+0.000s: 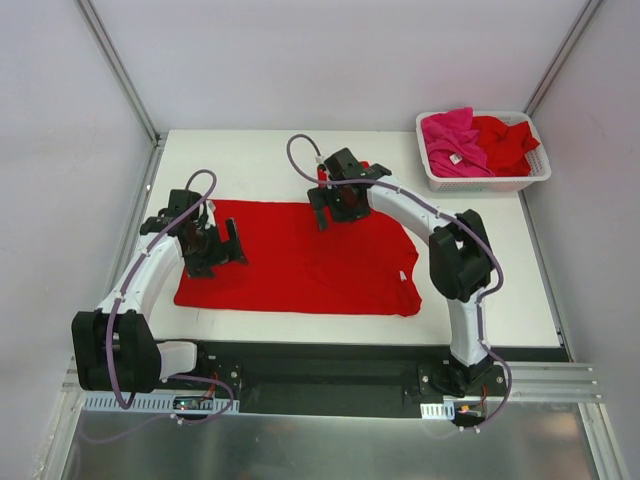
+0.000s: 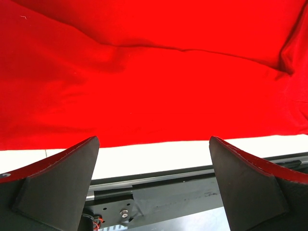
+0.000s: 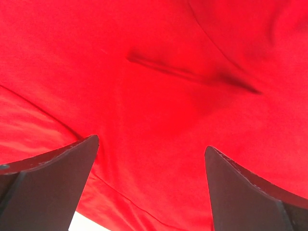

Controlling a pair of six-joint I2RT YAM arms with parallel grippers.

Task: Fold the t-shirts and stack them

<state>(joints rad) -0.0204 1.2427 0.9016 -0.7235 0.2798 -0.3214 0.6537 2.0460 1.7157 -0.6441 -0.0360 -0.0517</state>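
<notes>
1 red t-shirt (image 1: 300, 262), flat, lightly creased

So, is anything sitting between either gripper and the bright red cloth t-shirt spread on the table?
Nothing visible does. The left gripper and right gripper both hang open just over the spread bright red cloth t-shirt, unobstructed.

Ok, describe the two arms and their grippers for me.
The left arm and right arm each have white tubular links between bulky black joint housings. A thin purple-grey cable runs along each, looping free near the wrist. The left gripper and right gripper are black, each with two broad, wedge-shaped matte fingers. No markings show.
</notes>
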